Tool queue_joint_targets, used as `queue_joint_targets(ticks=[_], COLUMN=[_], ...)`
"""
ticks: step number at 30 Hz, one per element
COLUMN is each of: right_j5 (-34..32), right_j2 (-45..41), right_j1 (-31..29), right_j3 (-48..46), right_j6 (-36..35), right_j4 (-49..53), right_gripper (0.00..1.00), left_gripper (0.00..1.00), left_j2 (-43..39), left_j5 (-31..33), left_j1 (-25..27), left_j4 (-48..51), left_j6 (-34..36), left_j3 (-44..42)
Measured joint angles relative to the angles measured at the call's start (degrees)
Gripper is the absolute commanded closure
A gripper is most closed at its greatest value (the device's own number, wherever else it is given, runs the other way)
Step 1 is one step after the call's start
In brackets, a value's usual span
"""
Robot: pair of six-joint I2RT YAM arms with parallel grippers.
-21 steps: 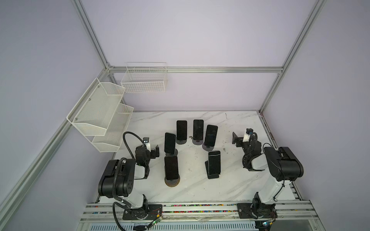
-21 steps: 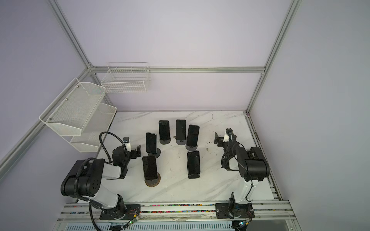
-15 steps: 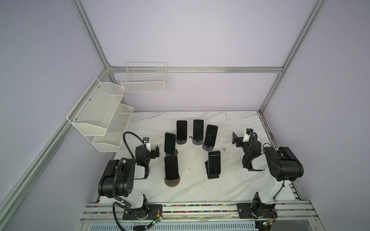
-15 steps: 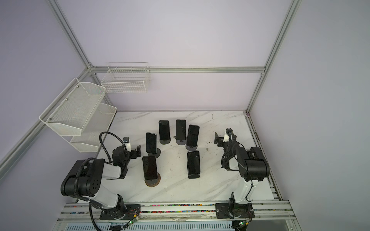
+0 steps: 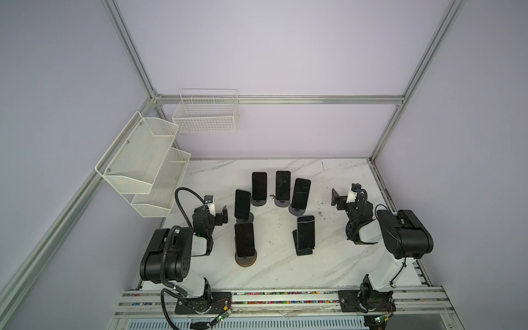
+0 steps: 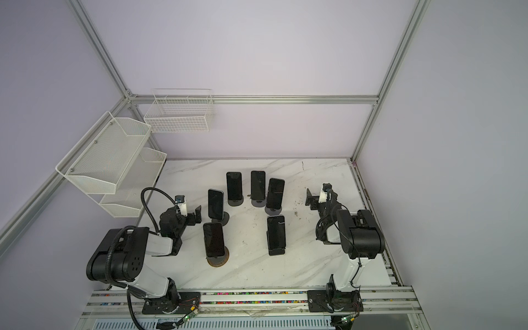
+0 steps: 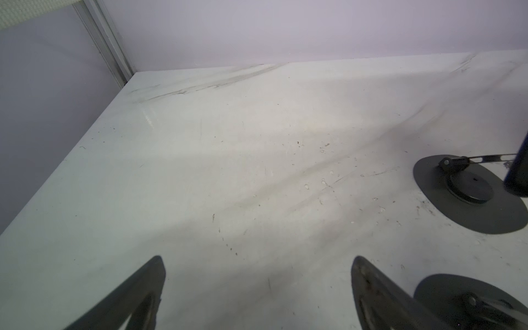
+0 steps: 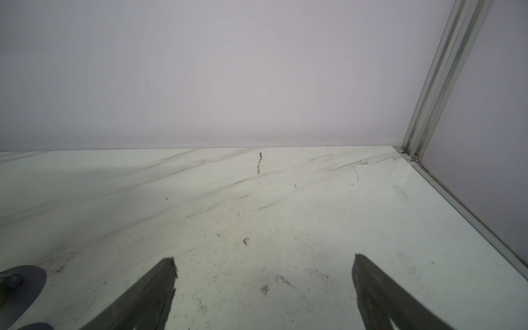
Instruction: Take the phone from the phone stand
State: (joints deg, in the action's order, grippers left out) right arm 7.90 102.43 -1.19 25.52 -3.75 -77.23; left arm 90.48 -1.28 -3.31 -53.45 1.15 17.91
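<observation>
Nothing had shifted: my left claw (image 7: 258, 265) and right claw (image 8: 264, 263) stayed spread and empty, each phone (image 5: 244, 239) on its stand (image 5: 245, 260). My wrist views cut the phones off (one dark corner showed).

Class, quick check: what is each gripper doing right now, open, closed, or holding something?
Left gripper: open, holding nothing.
Right gripper: open, holding nothing.
</observation>
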Motion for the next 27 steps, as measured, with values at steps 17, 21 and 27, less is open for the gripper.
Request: queue_joint_targets(ticks=[17,21,27], right_j5=[0.0,0.0,0.0], right_j2=[0.0,0.0,0.0], right_j1=[0.0,0.0,0.0], right_j3=[0.0,0.0,0.0], right_j6=[0.0,0.0,0.0], right_j4=[0.0,0.0,0.0], right_gripper=[0.03,0.03,0.03], left_gripper=[0.0,0.0,0.0], left_j2=[-0.1,-0.1,-0.1], left_j5=[0.7,1.3,1.6], left_j1=[0.0,0.0,0.0], left_j4=[1.2,1.9,2.1], left_j6=[-0.1,-0.1,-0.1], left_j3=[0.0,0.0,0.0])
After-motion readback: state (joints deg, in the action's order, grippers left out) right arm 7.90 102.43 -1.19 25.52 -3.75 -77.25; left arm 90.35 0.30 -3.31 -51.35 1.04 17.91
